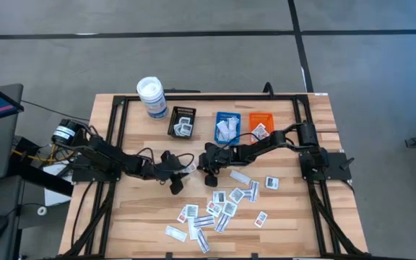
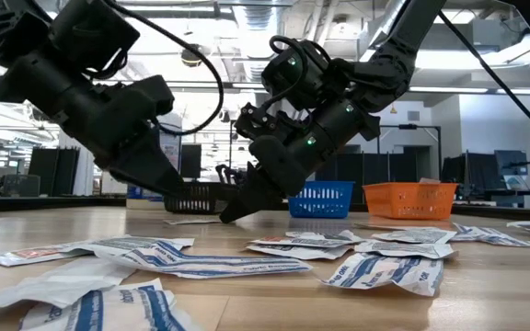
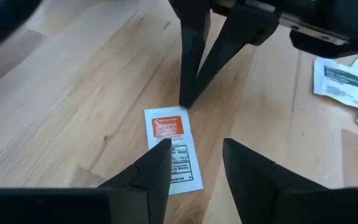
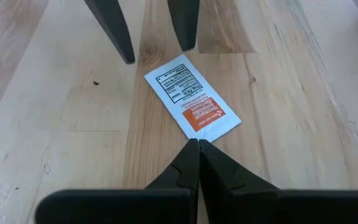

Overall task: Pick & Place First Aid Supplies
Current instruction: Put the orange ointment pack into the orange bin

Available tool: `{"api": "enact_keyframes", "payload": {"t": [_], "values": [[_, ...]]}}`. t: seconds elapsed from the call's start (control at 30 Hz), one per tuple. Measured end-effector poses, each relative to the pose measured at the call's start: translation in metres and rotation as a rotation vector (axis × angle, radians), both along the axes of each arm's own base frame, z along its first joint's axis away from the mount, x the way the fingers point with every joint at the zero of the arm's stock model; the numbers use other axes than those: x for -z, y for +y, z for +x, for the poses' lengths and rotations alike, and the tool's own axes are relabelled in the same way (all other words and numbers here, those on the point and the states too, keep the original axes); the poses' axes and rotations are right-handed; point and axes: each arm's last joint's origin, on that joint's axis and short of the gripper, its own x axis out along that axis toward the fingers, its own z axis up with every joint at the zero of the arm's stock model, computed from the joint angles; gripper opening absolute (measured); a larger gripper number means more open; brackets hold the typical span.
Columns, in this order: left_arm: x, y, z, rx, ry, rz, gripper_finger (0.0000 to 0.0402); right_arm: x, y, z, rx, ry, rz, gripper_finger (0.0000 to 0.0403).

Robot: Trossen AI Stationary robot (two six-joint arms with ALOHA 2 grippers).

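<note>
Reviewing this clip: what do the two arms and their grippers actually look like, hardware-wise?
Both arms are matte black with chunky jointed links and loose black cables looping alongside. The left gripper and right gripper each have two dark, wedge-shaped fingers tapering to points. Small green lights glow on the right arm.

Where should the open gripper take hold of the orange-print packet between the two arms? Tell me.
The packet lies flat on the wood, so probably by a short edge. The left gripper, open, straddles its printed end; the right gripper, shut, touches the orange end. Tipping that end up first may help.
</note>
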Motion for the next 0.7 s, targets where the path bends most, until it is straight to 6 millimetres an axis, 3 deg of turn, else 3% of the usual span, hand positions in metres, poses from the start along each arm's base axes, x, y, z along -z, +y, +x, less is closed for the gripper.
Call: {"api": "enact_keyframes", "payload": {"t": [0.1,0.27,0.7], "values": [[0.002,0.001,-0.003,-0.010,0.001,-0.017,0.0143,0.000,0.000,0.000,0.000,0.000,0.000,0.0001],[0.022,0.004,-0.012,-0.070,0.059,-0.082,0.0143,0.000,0.000,0.000,0.000,0.000,0.000,0.0001],[0.036,0.002,-0.003,-0.069,0.031,-0.033,0.0131,0.000,0.000,0.000,0.002,-0.009,0.004,0.0001]]}}
